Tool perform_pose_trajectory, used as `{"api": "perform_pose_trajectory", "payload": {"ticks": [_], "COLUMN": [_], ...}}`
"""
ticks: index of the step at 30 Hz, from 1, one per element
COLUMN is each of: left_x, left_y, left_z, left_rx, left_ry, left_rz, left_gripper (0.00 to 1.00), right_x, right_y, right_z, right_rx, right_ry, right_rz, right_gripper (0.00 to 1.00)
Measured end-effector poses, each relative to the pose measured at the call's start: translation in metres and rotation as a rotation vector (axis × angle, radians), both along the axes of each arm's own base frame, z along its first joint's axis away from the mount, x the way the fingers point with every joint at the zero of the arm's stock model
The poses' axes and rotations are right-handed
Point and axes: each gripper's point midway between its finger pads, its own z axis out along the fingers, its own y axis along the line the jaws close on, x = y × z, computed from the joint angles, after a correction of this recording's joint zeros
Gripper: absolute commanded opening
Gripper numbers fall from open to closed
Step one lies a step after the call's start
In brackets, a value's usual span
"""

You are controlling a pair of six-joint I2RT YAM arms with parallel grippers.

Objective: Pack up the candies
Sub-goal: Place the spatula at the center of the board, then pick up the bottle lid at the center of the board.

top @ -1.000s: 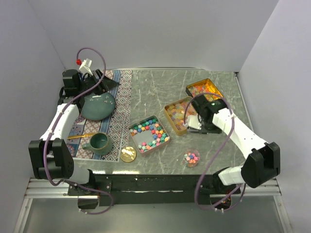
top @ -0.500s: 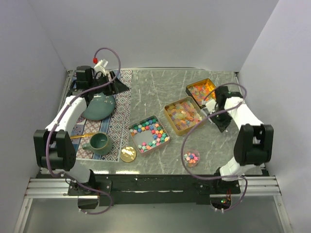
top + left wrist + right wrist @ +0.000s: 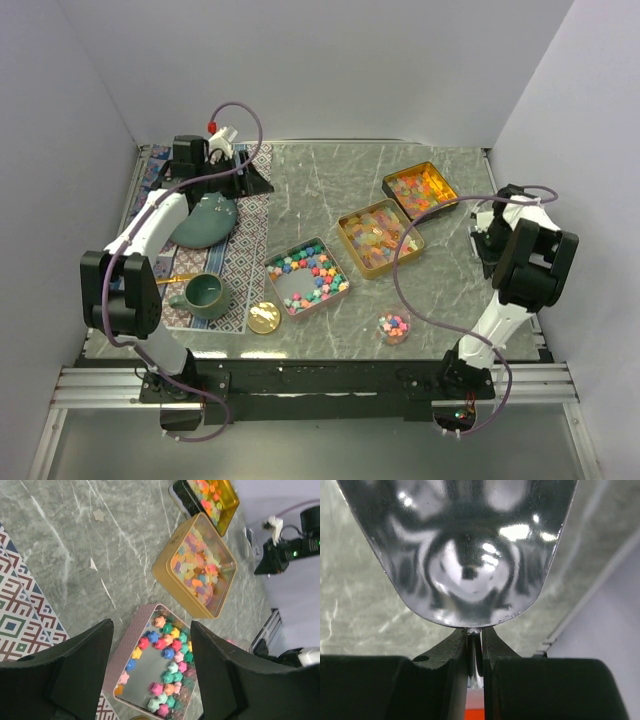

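**Spoon Slip, Cable Snag Risked**

Top view: pastel star-shaped candies [image 3: 315, 265] are kept in a pink square tin [image 3: 282, 289]. A purple cable [image 3: 397, 262], looped nearby, could be dragged across it. The grey marbled surface [image 3: 320, 190] is boxed by white walls [image 3: 330, 70].

Left wrist view: the left end effector [image 3: 150, 645] is spread wide, empty.

Right wrist view: a shiny metal spoon [image 3: 465, 555] is pinched by the right end effector [image 3: 475, 640]. Twisting could spill a scoop.

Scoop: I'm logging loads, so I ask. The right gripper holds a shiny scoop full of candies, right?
Not quite. The scoop is empty; the right wrist view shows only reflections in its bowl. The right gripper does hold it.
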Motion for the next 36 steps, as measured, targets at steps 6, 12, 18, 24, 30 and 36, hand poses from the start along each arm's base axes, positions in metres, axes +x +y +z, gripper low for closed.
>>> {"api": "perform_pose_trajectory", "payload": {"ticks": [6,12,18,24,30,36], "left_x": [-0.011,-0.018,-0.02,-0.043,-0.096,-0.148], "left_y": [-0.009,-0.009,-0.006,0.004,0.023,0.044], "left_z": [-0.015,-0.023,-0.022,-0.033,-0.064,-0.074], "left_rx": [0.058,0.086,0.139,0.267,0.396,0.488], "left_ry": [0.001,0.016,-0.014,-0.072,-0.106,-0.173], "left_rz": [-0.076,-0.102,-0.159,-0.34,-0.587,-0.653], "left_gripper": [0.71,0.72,0.73,0.78,0.89,0.97], "right_x": [0.027,0.039,0.053,0.089,0.083,0.06], "right_y": [-0.001,0.003,0.03,0.098,0.208,0.258], "right_z": [-0.007,-0.001,0.05,0.156,0.196,0.19], "right_rx": [0.044,0.071,0.183,0.266,0.425,0.513], "right_ry": [-0.034,-0.072,-0.21,-0.549,-0.645,-0.605], "right_rz": [-0.002,-0.015,-0.04,0.155,0.418,0.63], "right_gripper": [0.51,0.63,1.0,1.0,1.0,1.0]}}
